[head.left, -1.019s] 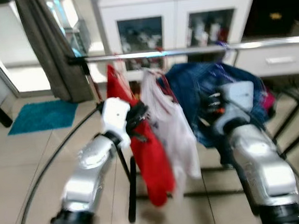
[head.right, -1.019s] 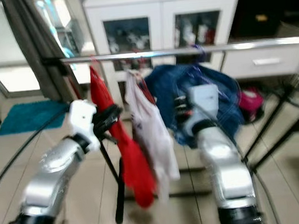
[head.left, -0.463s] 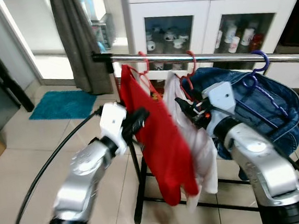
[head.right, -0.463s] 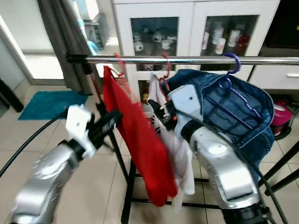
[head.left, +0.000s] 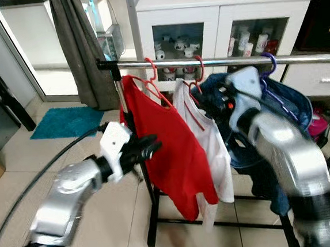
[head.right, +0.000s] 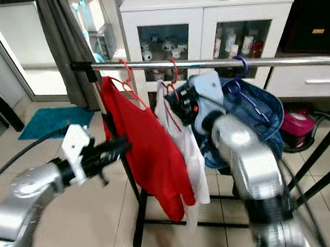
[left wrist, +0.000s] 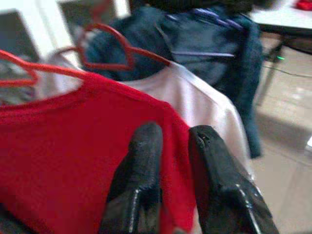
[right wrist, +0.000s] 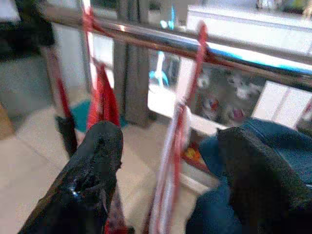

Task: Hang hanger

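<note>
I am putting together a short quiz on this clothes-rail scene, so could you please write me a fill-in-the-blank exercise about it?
1. The shirt nearest the left gripper is ____ in colour.
2. The denim garment hangs on a ____ hanger.
3. The garment between the red shirt and the denim one is ____.
4. In its wrist view, the right gripper has its fingers ____, with a red hanger's neck between them.

Missing words: red; purple; white; open
</note>
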Tool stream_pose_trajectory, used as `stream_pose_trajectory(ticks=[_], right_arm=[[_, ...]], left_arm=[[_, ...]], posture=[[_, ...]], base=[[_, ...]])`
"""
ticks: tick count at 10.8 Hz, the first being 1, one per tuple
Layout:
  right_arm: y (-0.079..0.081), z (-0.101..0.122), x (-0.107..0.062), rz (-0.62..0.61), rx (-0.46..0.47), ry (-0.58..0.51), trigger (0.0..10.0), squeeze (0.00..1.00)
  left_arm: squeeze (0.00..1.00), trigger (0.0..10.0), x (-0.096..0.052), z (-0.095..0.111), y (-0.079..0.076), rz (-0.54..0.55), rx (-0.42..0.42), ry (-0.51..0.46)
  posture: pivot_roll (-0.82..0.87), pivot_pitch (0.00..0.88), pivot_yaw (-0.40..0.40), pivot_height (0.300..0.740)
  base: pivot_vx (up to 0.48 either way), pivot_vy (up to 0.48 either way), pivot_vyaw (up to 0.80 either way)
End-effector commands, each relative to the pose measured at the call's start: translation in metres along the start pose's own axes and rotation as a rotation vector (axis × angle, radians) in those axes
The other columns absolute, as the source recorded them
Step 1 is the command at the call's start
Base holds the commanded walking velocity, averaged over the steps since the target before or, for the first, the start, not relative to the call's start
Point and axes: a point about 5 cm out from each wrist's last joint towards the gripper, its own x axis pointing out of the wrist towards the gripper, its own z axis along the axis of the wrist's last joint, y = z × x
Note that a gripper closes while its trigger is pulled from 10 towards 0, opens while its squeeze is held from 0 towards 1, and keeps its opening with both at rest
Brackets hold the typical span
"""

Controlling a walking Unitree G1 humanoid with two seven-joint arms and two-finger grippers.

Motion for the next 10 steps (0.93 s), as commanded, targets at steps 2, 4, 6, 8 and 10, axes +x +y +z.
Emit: stream_pose_trajectory(ticks=[2, 4, 6, 8, 10], right_arm=[[-0.002, 0.003, 0.011, 0.005, 0.015, 0.034, 10.0, 1.0], [-0.009, 0.004, 0.026, -0.045, 0.021, 0.088, 10.0, 1.0], [-0.005, -0.005, 0.042, -0.008, 0.114, 0.147, 10.0, 0.0], [-0.001, -0.006, 0.049, 0.006, 0.136, 0.146, 10.0, 0.0], [-0.003, -0.006, 0.06, -0.02, 0.144, 0.151, 0.0, 0.0]], left_arm=[[1.0, 10.0, 0.001, 0.003, -0.006, -0.079, -0.016, 0.002], [1.0, 10.0, 0.0, 0.004, -0.007, -0.082, -0.011, 0.01], [0.0, 10.0, -0.004, 0.005, -0.008, -0.081, -0.023, 0.016], [0.0, 10.0, -0.005, 0.005, -0.009, -0.075, -0.022, 0.015], [0.0, 10.0, -0.004, 0.008, -0.006, -0.035, 0.002, -0.001]], posture=[[-0.1, 0.0, 0.063, 0.74], [-0.09, 0.0, 0.058, 0.74], [-0.08, 0.0, 0.048, 0.74], [-0.08, 0.0, 0.042, 0.74], [-0.07, 0.0, 0.04, 0.74]], base=[[0.0, 0.0, 0.0], [0.0, 0.0, 0.0], [0.0, 0.0, 0.0], [0.0, 0.0, 0.0], [0.0, 0.0, 0.0]])
